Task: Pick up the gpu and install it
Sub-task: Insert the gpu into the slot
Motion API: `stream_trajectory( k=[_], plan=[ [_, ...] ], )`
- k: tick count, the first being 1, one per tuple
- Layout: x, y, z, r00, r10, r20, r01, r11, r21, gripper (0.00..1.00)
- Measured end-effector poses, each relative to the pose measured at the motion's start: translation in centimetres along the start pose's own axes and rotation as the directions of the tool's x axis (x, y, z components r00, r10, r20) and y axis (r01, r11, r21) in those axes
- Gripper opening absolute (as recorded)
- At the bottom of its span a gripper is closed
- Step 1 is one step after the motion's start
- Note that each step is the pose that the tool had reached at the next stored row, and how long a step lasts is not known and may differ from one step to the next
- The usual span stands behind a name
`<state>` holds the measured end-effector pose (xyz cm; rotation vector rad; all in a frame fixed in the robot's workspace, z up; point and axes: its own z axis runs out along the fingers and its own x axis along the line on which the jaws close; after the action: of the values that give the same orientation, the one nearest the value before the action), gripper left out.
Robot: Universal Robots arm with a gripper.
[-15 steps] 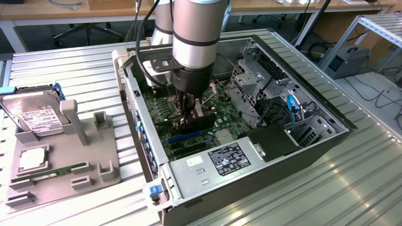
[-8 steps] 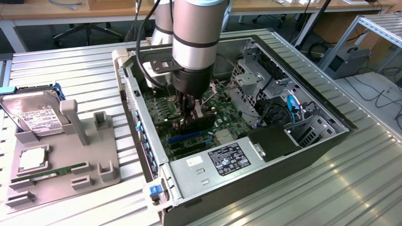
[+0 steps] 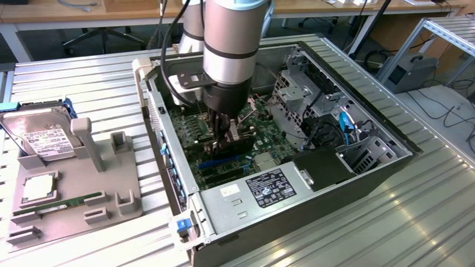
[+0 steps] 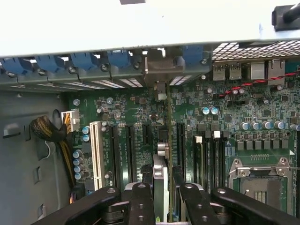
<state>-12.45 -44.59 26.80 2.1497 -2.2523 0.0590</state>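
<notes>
We hold the gpu (image 4: 161,187) edge-on between our fingers (image 4: 140,201), clamped on it. That way it lines up with a motherboard (image 4: 225,126) slot inside the case (image 3: 312,183).

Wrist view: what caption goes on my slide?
Black fingers grip the thin dark gpu card edge-on above the green motherboard's slots.

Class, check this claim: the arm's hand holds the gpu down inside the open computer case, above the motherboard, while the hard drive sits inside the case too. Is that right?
One detail is wrong. The hard drive is not in the computer case; it stands in the grey holder outside it, at the exterior view's left. The rest holds: the hand grips the gpu above the motherboard.
</notes>
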Motion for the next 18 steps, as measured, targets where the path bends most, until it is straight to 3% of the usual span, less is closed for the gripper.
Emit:
stream_trajectory(
  k=[18],
  plan=[
    [0.02, 0.5, 0.25, 1.0, -0.004, 0.008, 0.004, 1.0, -0.0002, 0.27]
  ],
)
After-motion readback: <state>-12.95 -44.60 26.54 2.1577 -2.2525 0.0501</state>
